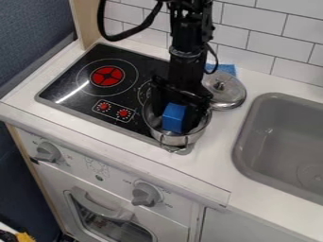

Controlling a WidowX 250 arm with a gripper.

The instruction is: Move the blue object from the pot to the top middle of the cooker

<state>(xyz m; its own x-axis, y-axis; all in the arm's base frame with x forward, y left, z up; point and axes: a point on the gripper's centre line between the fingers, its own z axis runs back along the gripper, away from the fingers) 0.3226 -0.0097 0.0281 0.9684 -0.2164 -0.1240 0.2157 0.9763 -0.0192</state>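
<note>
1. The blue block [174,117] sits within the metal pot's [182,140] mouth, right at the gripper's [180,98] jaws, presumably for lifting out
2. Whether the jaws are apart or clamped on it, I cannot tell; they point down to get inside the rim
3. The lid [225,90] lies right of the jaws, leaving the pot open
4. The cooktop's [148,70] top middle is beyond the jaws, leftward, so lifting should come first
</note>
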